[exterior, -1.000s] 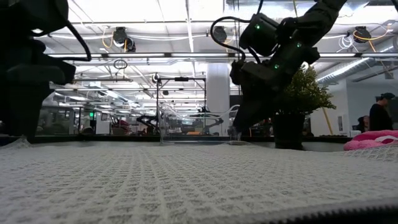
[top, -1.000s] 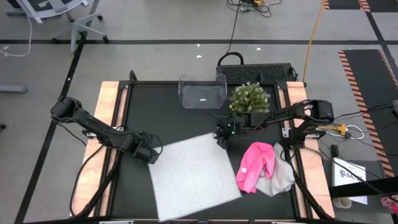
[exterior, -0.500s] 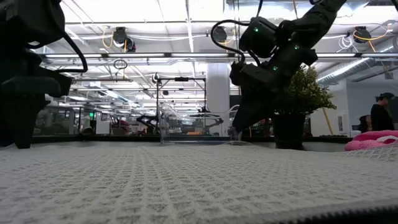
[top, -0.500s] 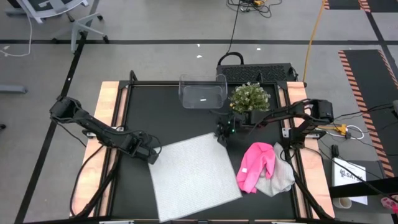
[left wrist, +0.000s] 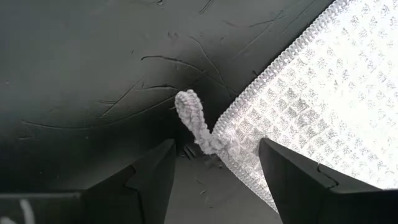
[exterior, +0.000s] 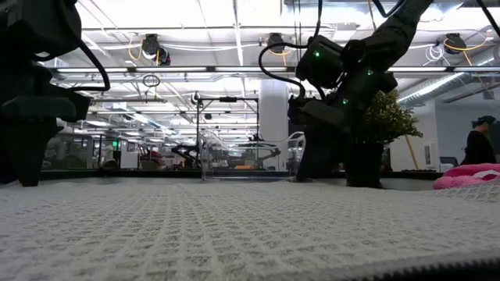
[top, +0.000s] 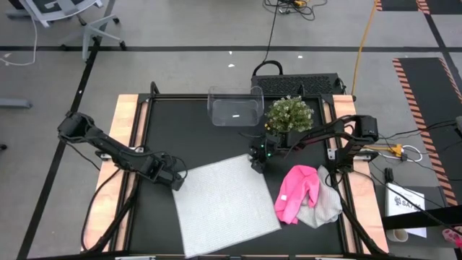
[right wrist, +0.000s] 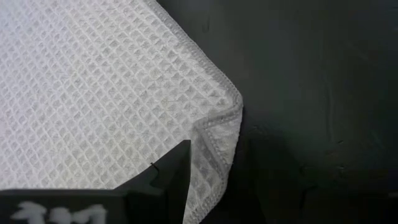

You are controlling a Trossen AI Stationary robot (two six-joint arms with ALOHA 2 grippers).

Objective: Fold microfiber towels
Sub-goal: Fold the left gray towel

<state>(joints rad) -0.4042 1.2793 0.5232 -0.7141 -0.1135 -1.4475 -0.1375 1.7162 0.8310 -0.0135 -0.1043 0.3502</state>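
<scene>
Lying flat across the whole foreground: a white waffle-weave towel (exterior: pixel 234 234). Hanging over its far right edge: a dark gripper (exterior: pixel 312 173), green lights glowing on the arm above. Looming at far left: another dark gripper (exterior: pixel 27 168). Sitting behind: a potted plant (exterior: pixel 379 129), a clear bin (exterior: pixel 234 160). Peeking in at right: a pink towel (exterior: pixel 469 176). Standing far off: a person (exterior: pixel 478 144).

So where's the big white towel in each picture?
High view: the white towel lies spread flat, low in the middle of the table.
Low view: it fills the whole foreground.
Left wrist view: one corner with a hanging loop.
Right wrist view: another corner, slightly folded over.
Shared landmark: the towel's waffle weave and stitched edge on the black table.
</scene>
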